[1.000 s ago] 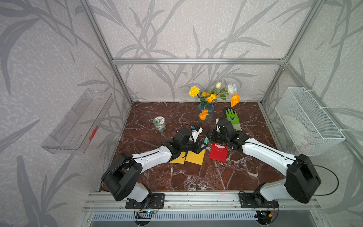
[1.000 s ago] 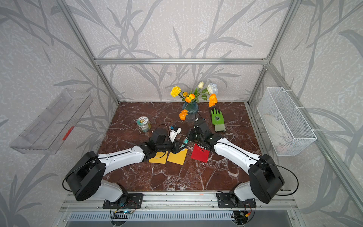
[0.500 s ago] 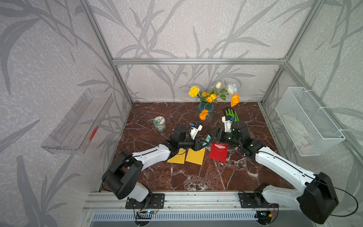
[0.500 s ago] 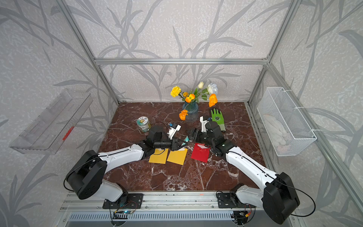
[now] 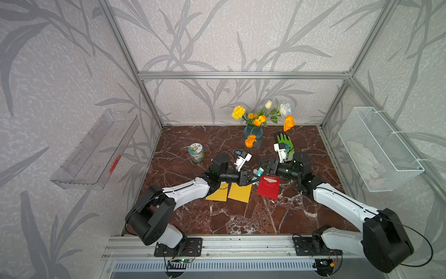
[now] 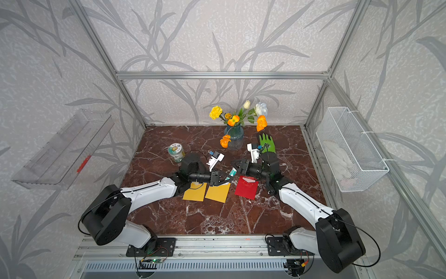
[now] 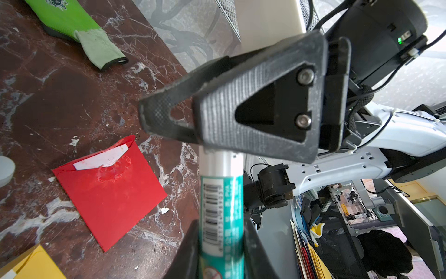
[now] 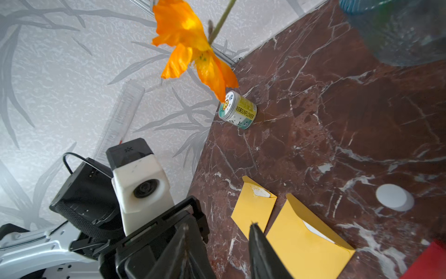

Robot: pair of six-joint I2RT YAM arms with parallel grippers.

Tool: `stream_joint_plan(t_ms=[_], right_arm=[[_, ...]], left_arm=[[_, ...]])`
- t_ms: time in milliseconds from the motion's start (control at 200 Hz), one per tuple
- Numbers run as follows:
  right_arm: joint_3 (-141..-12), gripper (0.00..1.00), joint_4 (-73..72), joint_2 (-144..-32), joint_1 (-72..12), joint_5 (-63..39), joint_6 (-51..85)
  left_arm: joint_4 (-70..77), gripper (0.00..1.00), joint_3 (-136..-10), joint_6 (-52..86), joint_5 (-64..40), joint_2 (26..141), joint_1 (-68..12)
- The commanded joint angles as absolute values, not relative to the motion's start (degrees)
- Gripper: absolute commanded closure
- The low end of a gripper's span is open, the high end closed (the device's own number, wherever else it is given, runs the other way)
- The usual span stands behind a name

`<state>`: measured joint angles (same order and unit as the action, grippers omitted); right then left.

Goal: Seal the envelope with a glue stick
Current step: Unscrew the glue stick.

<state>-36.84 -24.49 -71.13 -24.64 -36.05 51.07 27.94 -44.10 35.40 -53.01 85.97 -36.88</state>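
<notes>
One glue stick [image 5: 259,172] hangs tilted above the marble table [image 5: 217,217], its teal-labelled barrel [image 7: 222,212] pinched near the base by your left gripper [image 5: 252,177], whose jaws are closed snugly on it. Your right gripper [image 5: 264,166] meets the stick's white upper end from the opposite side. Its jaws stand slightly apart, and you cannot tell whether they grip it. Just below lies the red envelope [image 5: 268,187], a white slip showing at its mouth, with the nearer yellow envelope [image 5: 240,192] beside it
</notes>
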Motion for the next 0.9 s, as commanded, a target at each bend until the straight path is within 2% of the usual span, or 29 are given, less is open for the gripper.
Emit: stream_joint_plan(t_ms=[0, 90, 300, 445, 510, 600, 690, 895], right_arm=[[-36.12, 0.61, -29.27, -72.28, -24.73, -39.28, 52.53], [-36.21, 0.62, -29.36, -72.60, -24.75, -39.41, 52.65], [-36.82, 0.82, -28.50, -73.17, -24.74, -39.20, 52.64], [-39.08, 0.85, -21.54, -73.81, -24.88, -37.15, 51.21], [-41.22, 0.85, -12.94, -74.13, -25.73, -32.17, 49.10], [-43.69, 0.85, -1.16, -74.95, -27.81, -19.73, 48.64], [-43.78, 0.85, 2.47, -76.78, -29.90, -9.06, 53.06], [-49.96, 0.85, 10.90, -83.40, -34.45, 4.45, 60.08]], left_arm=[[30.26, 1.00, -44.33, 35.62, -54.06, 85.17, -36.66], [30.07, 1.00, -44.45, 35.52, -53.75, 85.08, -36.63], [28.70, 1.00, -44.82, 34.72, -53.70, 85.25, -36.64], [25.74, 1.00, -45.07, 32.49, -51.27, 84.43, -36.70], [22.92, 1.00, -45.50, 30.22, -48.56, 83.68, -37.06], [18.92, 1.00, -45.71, 26.06, -41.46, 82.07, -38.21], [18.64, 1.00, -44.52, 23.87, -33.38, 80.72, -39.47], [15.05, 1.00, -44.38, 17.54, -13.29, 80.51, -44.47]])
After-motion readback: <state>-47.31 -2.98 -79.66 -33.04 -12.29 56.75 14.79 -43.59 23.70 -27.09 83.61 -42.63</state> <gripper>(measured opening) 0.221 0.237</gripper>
